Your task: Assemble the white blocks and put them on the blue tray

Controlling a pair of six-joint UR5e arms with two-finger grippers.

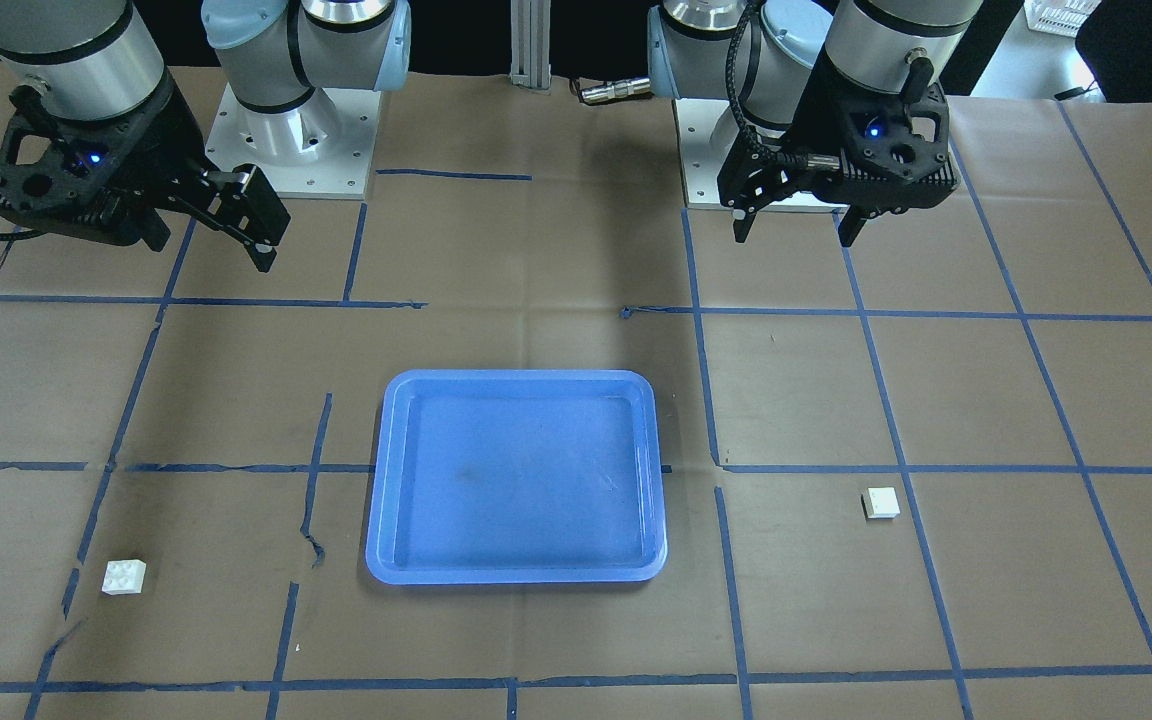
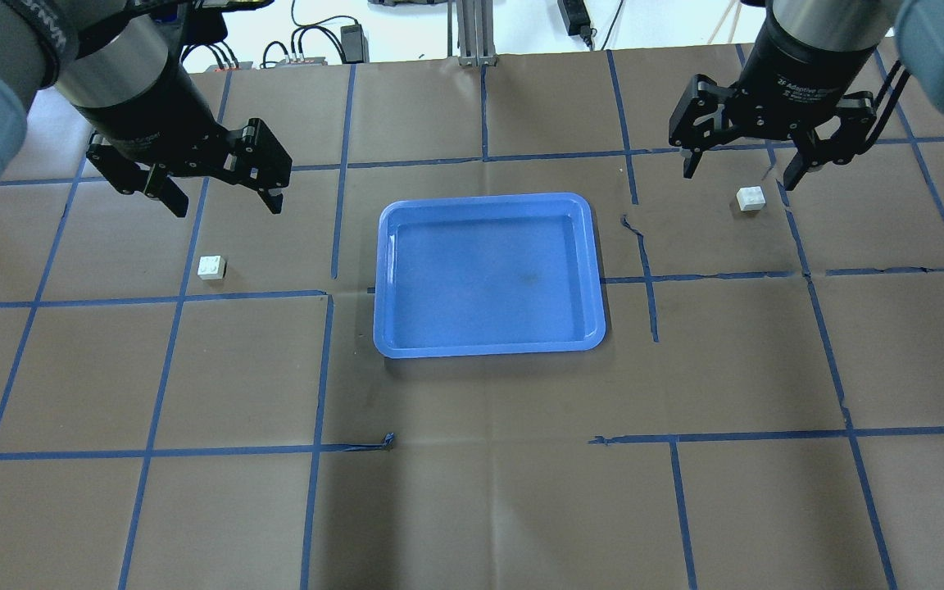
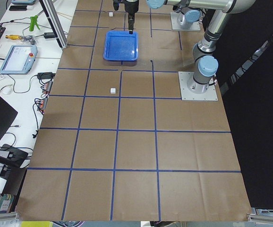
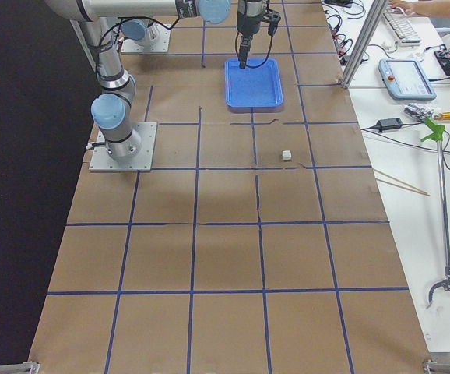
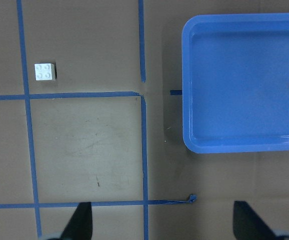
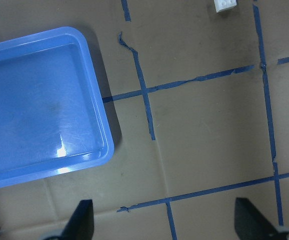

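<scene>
The blue tray (image 2: 488,347) stands between left block (image 2: 211,267) and right block (image 2: 751,198), well apart from both.

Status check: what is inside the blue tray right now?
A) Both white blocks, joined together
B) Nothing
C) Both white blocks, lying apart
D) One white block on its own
B: the blue tray shows only its bare floor, while the left white block and the right white block both sit outside it, one on each side and not joined.
</scene>
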